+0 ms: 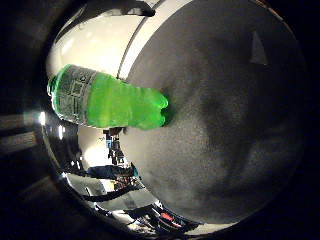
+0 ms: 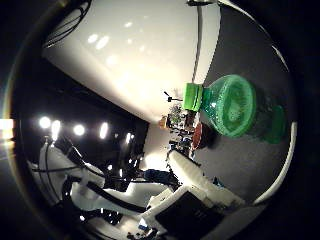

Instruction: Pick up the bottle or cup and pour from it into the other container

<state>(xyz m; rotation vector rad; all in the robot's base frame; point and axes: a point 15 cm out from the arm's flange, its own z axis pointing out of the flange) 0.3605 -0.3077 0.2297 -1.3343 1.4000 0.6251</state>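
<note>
A green plastic bottle point(image 1: 105, 97) with a silvery label stands on a grey table point(image 1: 230, 110), well away from the palm. The right thumb side palm view shows the same bottle point(image 2: 238, 105) from another side, with a small red-brown thing point(image 2: 198, 135) beside its foot that is too small to make out. Part of my hand point(image 2: 185, 190), white and black, reaches in from the edge of that view with a finger stretched straight toward the bottle, short of it. Nothing is held between the fingers.
The grey table spreads wide around the bottle. A white wall point(image 2: 140, 50) rises behind the table. Dark room clutter and bright lamps point(image 2: 75, 128) lie beyond the table's edge.
</note>
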